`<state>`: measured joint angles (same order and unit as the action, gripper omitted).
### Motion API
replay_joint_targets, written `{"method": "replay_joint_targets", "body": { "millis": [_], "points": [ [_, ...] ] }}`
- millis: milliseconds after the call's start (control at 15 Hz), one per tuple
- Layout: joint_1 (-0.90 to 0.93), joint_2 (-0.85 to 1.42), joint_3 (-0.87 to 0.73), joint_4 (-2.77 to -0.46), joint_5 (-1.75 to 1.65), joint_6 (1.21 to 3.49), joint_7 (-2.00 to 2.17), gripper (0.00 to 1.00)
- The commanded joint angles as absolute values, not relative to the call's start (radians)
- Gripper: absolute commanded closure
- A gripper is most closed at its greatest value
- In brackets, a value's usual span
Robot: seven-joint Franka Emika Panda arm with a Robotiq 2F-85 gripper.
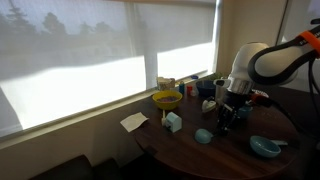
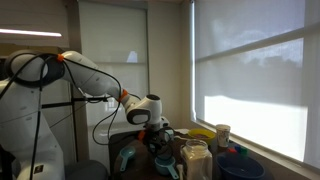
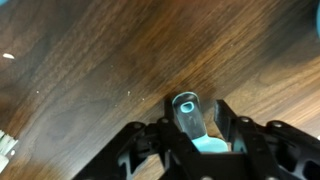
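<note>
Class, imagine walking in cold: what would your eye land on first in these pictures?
The white robot arm bends over the dark round table beside the bright blinded window. A yellow bowl stands out near the window. In the wrist view the gripper straddles the handle of a small pale-blue scoop.

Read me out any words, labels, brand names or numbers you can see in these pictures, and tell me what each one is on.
No text can be read in any view.
White paper on the table: any marks are too small to read.
Jar in the foreground: too blurred to tell whether it bears a label.
Light-blue piece between the fingers of the gripper: no print shows.
</note>
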<state>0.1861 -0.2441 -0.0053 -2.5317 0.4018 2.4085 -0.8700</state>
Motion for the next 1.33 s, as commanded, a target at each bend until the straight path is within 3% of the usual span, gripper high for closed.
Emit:
{"method": "replay_joint_targets", "body": {
  "millis": [0, 133, 267, 1267],
  "points": [
    [0.194, -0.23, -0.011, -2.519, 0.425, 2.393, -0.869, 0.85],
    [0.19, -0.229, -0.011, -2.52, 0.419, 2.399, -0.862, 0.98],
    [0.188, -0.23, -0.013, -2.519, 0.418, 2.398, -0.855, 0.94],
    [0.163, -0.413, 0.016, -2.596, 0.233, 2.443, -0.64, 0.94]
  ]
}}
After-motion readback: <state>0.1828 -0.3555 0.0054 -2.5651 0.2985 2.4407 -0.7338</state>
